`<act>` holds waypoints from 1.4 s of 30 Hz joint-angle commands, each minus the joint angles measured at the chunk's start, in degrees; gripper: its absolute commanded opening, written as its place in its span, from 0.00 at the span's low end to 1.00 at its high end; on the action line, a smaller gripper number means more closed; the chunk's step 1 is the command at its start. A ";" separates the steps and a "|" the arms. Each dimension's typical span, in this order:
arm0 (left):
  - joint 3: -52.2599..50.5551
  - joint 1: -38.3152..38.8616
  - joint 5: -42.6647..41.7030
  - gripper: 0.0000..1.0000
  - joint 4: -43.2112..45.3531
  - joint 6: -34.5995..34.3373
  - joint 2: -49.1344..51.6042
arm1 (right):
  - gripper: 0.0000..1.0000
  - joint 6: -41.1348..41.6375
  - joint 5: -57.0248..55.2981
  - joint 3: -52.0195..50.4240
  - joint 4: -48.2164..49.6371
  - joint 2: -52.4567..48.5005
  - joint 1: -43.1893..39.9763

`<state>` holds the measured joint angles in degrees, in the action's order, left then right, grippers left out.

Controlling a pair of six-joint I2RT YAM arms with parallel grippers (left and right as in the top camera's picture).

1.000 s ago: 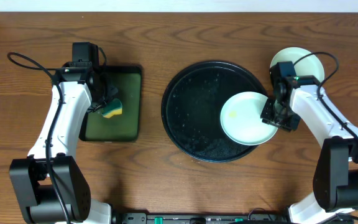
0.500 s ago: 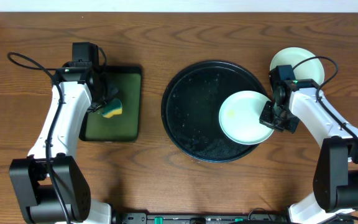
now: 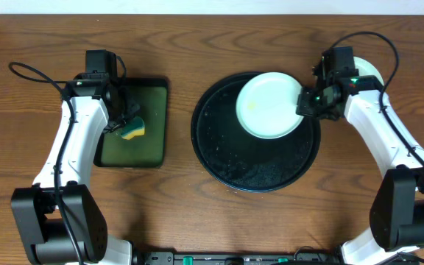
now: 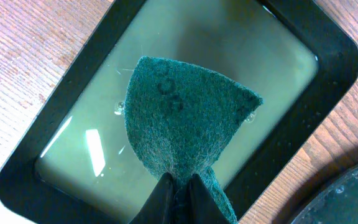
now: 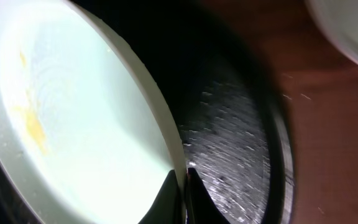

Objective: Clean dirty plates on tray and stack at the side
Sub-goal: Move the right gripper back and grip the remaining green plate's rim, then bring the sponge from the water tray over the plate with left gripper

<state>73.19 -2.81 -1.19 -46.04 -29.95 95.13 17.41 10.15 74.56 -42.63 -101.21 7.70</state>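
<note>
- plate (image 3: 269, 104), pale mint, lies over the far part of the round black tray (image 3: 223, 151), toward the table's far edge. cannot tell if it rests on the tray or hangs just clear of it.
- right jaws are clamped on the plate's rim, on the side facing the table's right edge. in the right wrist view the rim is pinched between the tips and the plate (image 5: 86, 124) spreads away from them toward the left edge.
- yellow smear (image 5: 33, 127) is on the upper face, on the half away from the right jaws and facing the left arm (image 3: 76, 143).
- left jaws are closed on a sponge (image 4: 179, 118), green scouring face showing, above the small rectangular green tray (image 4: 328, 68) near the table's left edge.
- key relation: the sponge (image 3: 132, 130) and the plate are well apart, with bare table and the black tray's left half between them. from the left jaws the plate lies toward the right edge and a little toward the far edge.
- judgement: scrubbing has not begun. the left arm is the one to cross over. the right jaws sit on the opposite rim, so the face looks open to it.
- second plate (image 3: 372, 73) is off the tray near the far right corner, mostly hidden by the right arm (image 3: 377, 140). likely the stack spot.
</note>
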 commanded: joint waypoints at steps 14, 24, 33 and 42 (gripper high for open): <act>-3.96 0.04 0.11 0.07 8.28 0.61 3.13 | 0.01 -9.79 8.33 -3.30 7.10 -10.10 5.05; -5.03 0.02 1.92 0.07 17.51 0.61 14.03 | 0.01 -9.77 5.68 -3.30 6.91 -12.92 5.05; -4.94 0.02 1.84 0.07 18.23 1.95 12.74 | 0.01 -9.79 3.13 -3.30 7.15 -12.92 5.05; -4.94 2.21 -2.38 0.07 15.26 2.27 -5.42 | 0.01 -9.81 3.19 -3.30 7.13 -12.92 5.05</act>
<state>67.96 -2.11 -0.86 -30.57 -28.45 95.88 8.69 16.10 71.48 -35.53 -113.08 12.71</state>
